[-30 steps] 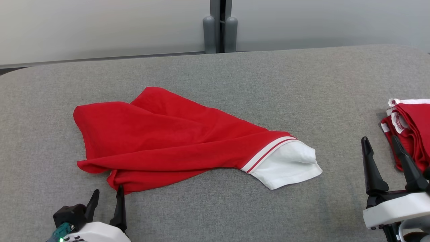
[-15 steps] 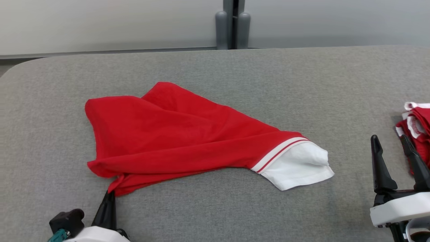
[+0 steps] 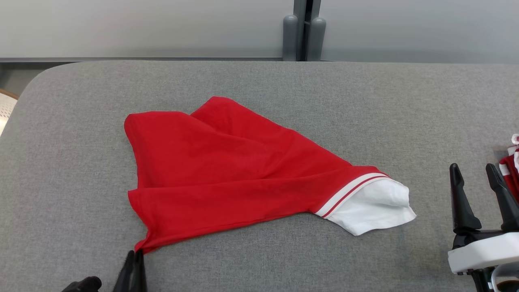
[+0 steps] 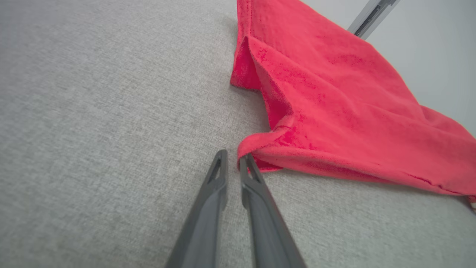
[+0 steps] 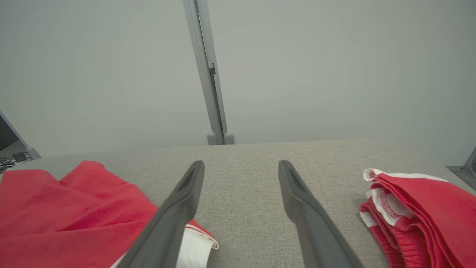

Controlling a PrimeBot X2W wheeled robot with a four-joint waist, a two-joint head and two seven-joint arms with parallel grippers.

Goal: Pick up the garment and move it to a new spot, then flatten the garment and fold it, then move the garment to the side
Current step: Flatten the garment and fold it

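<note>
A red garment [image 3: 227,174] with a white, red-striped end lies crumpled across the middle of the grey padded table [image 3: 259,81]. Its near left corner is drawn out to a point. My left gripper [image 3: 136,255] sits at that point, low at the view's bottom edge. In the left wrist view the garment [image 4: 334,96] rises ahead and to the right, and the left gripper [image 4: 232,158] stands slightly open, its tips at that corner. My right gripper [image 3: 472,167] hovers open at the right, apart from the white end. The right wrist view shows the right gripper [image 5: 241,163] wide open over bare table, the garment [image 5: 67,212] to its left.
A second red and white cloth pile [image 5: 420,208] lies at the table's right edge [image 3: 511,162], close beside my right gripper. Two grey posts [image 3: 303,36] stand behind the table against a pale wall. The table's left corner is rounded.
The left fingers have closed on the garment's near left corner and drawn it toward the near edge, stretching the lower fold flat. The head camera has swung left. The right gripper stays open.
</note>
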